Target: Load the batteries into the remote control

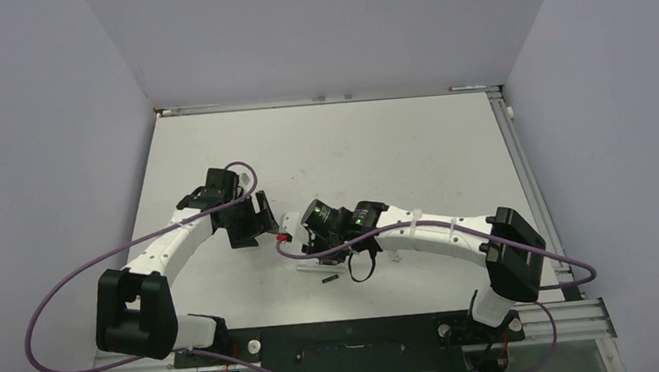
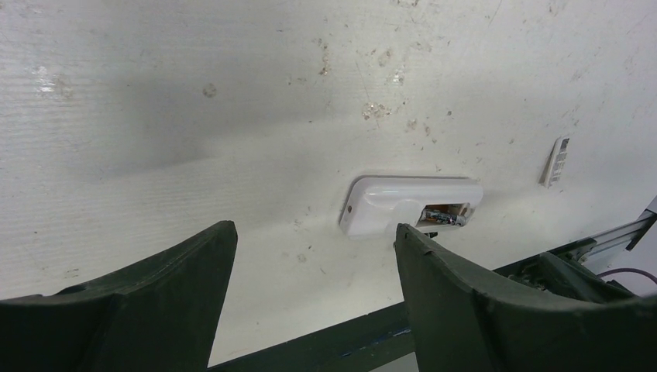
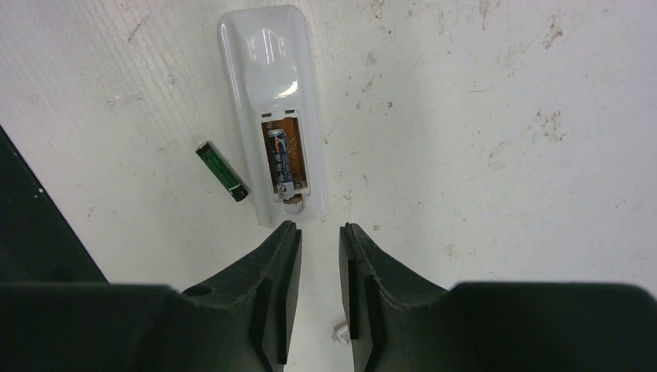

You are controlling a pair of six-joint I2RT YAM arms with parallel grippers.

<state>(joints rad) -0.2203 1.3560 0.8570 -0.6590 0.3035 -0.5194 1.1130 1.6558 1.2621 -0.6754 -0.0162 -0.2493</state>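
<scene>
The white remote control lies on the table with its battery slot facing up. One battery sits in the slot. A second dark battery lies loose on the table just in front of the remote. My right gripper hovers just off the remote's slot end, slightly open, with nothing between its fingers. My left gripper stands wide open and holds nothing, short of the remote control, whose slot shows beside its right finger. From above, the loose battery lies near the right gripper.
A small white cover piece lies on the table to the right of the remote. A small white bit shows on the table under my right fingers. The black base rail runs along the near edge.
</scene>
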